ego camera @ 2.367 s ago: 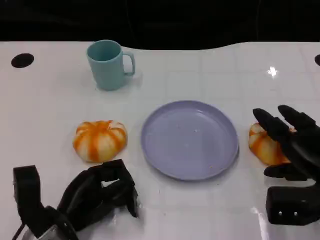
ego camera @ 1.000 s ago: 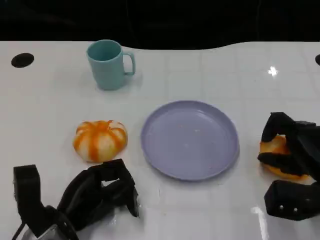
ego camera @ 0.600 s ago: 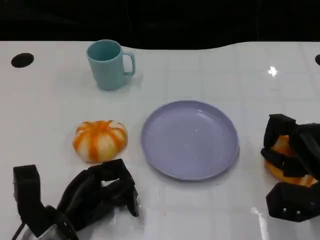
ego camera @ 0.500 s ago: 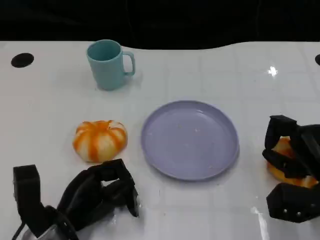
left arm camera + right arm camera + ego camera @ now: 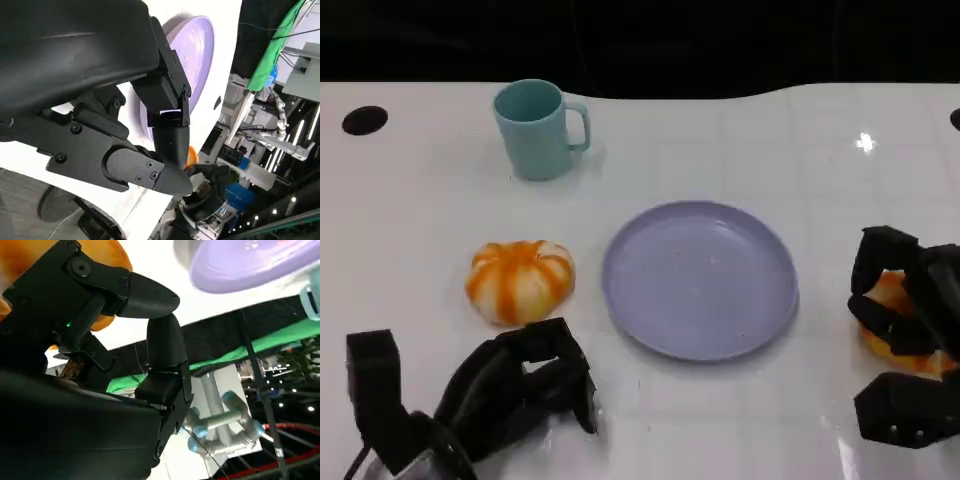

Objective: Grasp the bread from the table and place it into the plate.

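White tabletop fills the head view, backed by a dark band along its far edge. Right hand: fingers are curled over and around an orange bread roll, grasping it at the table's right edge; the roll shows between the curled fingers and the palm. The right wrist view confirms contact, with the roll's orange surface pressed against the hand's black fingers. Just beyond the fingertips of this hand, toward the table centre, lies the lavender plate, with nothing on it. Left hand: fingers are curled inward and grasp nothing; the hand hovers above the table near its front edge. A second orange-and-white roll sits just past these fingers, untouched, beside the plate's left rim. Farther beyond it stands a teal mug, upright, handle toward the plate side.
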`<state>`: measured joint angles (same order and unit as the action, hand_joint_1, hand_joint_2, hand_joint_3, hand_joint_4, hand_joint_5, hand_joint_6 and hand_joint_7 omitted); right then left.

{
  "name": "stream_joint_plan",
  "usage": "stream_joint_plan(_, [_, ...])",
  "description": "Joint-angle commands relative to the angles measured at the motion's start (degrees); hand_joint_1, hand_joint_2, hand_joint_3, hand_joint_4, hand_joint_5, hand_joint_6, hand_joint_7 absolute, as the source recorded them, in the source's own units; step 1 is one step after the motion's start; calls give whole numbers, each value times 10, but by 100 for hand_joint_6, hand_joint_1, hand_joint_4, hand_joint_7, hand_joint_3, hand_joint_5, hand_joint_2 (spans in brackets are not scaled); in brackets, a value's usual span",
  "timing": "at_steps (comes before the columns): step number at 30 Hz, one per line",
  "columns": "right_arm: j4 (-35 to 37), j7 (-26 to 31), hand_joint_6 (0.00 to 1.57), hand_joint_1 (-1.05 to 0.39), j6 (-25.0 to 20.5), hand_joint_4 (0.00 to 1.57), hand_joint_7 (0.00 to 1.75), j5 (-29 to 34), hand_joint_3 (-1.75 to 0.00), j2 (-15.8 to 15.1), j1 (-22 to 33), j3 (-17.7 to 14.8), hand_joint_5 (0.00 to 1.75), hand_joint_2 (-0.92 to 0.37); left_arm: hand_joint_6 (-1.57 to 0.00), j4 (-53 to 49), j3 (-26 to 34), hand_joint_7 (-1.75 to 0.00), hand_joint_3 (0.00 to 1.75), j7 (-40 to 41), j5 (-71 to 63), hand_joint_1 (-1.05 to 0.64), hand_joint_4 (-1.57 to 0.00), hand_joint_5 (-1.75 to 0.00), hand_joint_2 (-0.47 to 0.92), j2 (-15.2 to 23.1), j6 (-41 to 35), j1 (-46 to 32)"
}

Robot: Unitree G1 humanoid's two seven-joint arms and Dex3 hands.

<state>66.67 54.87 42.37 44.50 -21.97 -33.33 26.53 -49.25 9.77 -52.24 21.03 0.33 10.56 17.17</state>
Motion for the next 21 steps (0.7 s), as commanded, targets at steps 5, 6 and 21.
stream_joint_plan(5, [-11,-24,157,-28,49,157,175,-33,-156,-10,2,-22,175,-32,-95,-5,0,-104,0,5,-5,-71,-96,-145,87,8,-6,-11])
stream_joint_plan(6, [-13,-31,157,-29,55,157,175,-38,-156,-10,3,-25,175,-32,-95,-6,0,-105,0,4,-5,-71,-96,-145,87,8,-6,-10])
stream_joint_plan(21, [-48,-144,155,-28,120,157,175,-100,-158,-2,18,-69,175,-27,-95,-8,-2,-104,0,4,-8,-71,-96,-144,87,9,-6,-11])
